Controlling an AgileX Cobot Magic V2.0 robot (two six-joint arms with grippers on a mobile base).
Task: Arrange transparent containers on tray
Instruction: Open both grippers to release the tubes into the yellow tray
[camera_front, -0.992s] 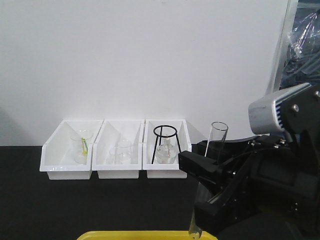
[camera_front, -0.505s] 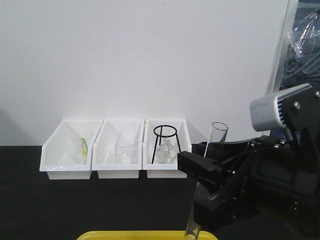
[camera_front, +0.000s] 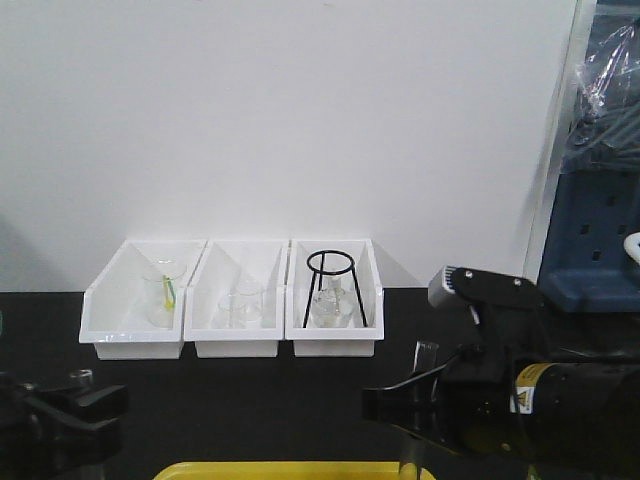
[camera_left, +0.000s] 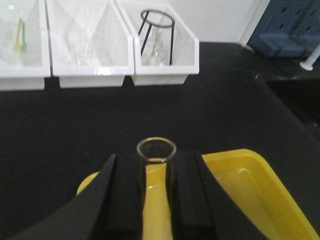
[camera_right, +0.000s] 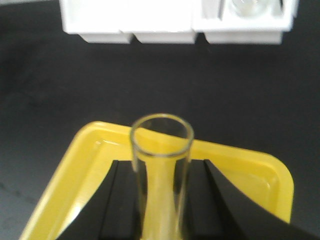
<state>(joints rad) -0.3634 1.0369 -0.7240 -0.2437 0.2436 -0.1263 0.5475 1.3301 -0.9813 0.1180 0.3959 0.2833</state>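
We see one test tube (camera_left: 156, 165) clamped upright in the left gripper (camera_left: 156, 200), another tube (camera_right: 161, 165) clamped in the right gripper (camera_right: 161, 200), both over the yellow tray (camera_right: 250, 170). Bare black tabletop (camera_left: 100, 120) separates tray from three white bins (camera_front: 232, 300).

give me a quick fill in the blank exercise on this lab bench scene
1. Each claw, left and right, is shut on a clear glass ____.
2. The tray under both claws is colored ____.
3. At the back of the table stand ____ white bins.
4. The black wire tripod stands in the ____ most bin as the front camera sees it.

Missing words: tube; yellow; three; right
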